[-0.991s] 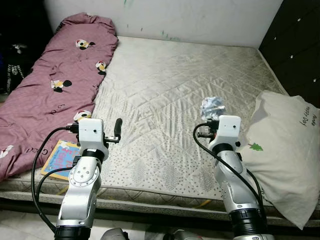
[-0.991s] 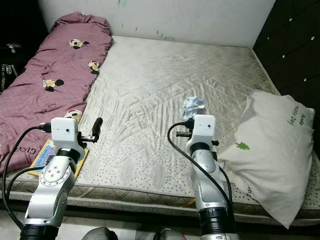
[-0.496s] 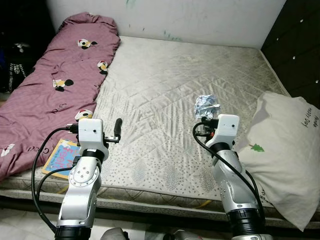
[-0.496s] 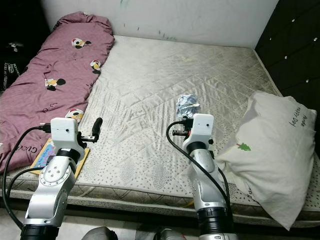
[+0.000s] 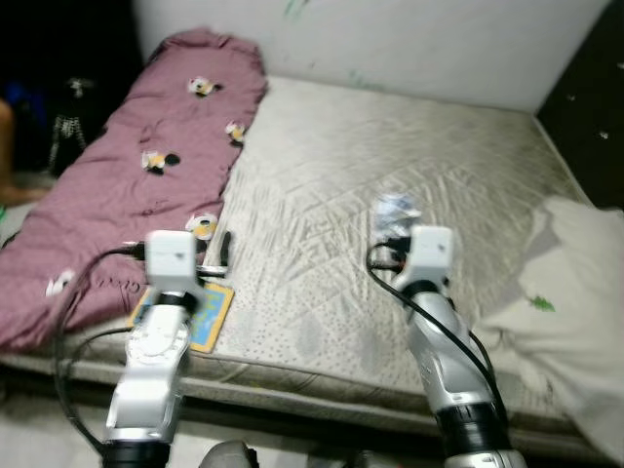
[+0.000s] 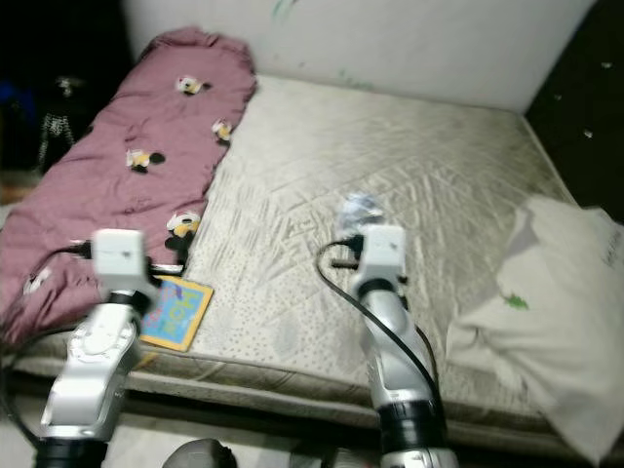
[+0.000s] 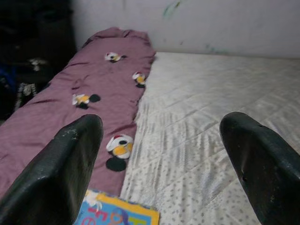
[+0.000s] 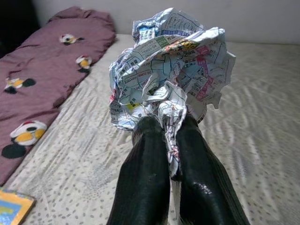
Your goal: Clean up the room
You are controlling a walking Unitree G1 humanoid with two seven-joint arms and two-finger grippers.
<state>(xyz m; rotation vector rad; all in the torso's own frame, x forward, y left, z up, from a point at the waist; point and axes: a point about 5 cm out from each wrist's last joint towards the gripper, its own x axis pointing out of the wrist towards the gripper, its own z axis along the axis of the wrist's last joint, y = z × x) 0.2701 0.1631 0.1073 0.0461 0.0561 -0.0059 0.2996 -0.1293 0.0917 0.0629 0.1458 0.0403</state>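
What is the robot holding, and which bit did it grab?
The right gripper pinches a crumpled printed paper by its lower edge. The left gripper holds nothing.

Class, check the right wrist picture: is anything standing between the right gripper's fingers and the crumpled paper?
Nothing visible does. The right gripper is already shut on the crumpled paper, holding it above the mattress.
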